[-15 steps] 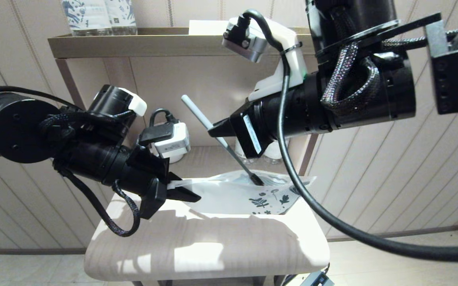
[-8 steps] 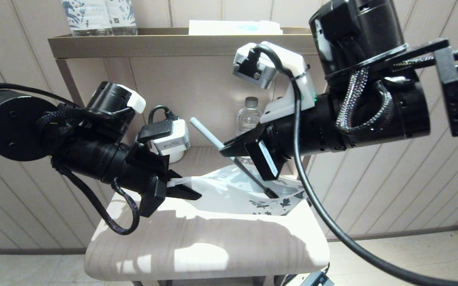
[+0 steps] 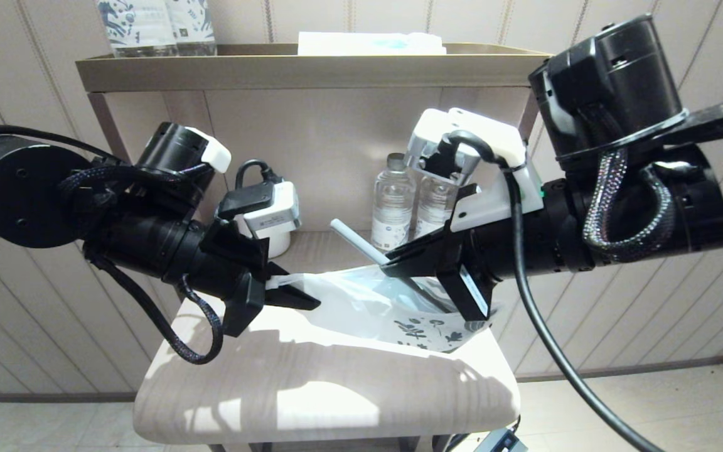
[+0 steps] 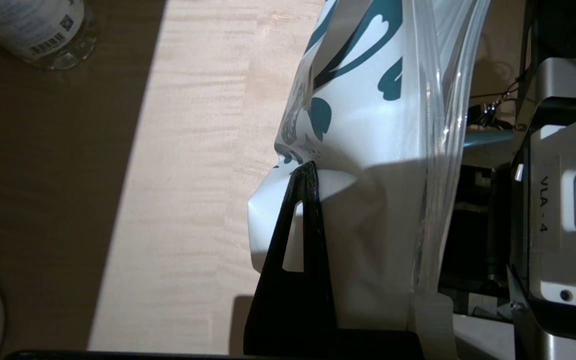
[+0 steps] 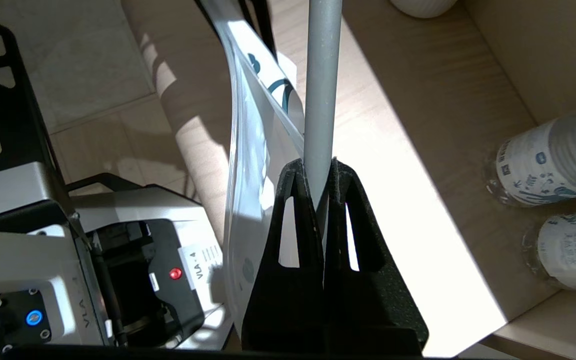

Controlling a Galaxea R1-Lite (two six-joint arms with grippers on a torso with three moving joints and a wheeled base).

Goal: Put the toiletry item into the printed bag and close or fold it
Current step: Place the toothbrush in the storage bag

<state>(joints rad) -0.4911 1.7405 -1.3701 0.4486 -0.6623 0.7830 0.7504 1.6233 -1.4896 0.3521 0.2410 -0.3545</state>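
The printed bag (image 3: 368,307) hangs a little above the wood-grain tabletop, its leaf print (image 3: 421,328) at the right end. My left gripper (image 3: 302,301) is shut on the bag's left end; in the left wrist view the black fingers (image 4: 305,200) pinch the bag (image 4: 368,150). My right gripper (image 3: 393,262) is shut on the toothbrush (image 3: 352,237), which slants down to the right into the bag's open top. Its head is hidden inside the bag. The right wrist view shows the gripper (image 5: 318,167) clamping the grey handle (image 5: 322,75) beside the bag (image 5: 253,165).
Two water bottles (image 3: 393,201) stand on the lower shelf behind the bag, with a white cup partly hidden by my left wrist. The upper shelf (image 3: 273,69) holds blue-patterned bottles (image 3: 154,25) and a white and light blue packet (image 3: 371,43). Panelled wall behind.
My right gripper has come down and to the right with the toothbrush, pushing it deeper into the bag. The bag's right end has sagged lower. My left gripper has held still.
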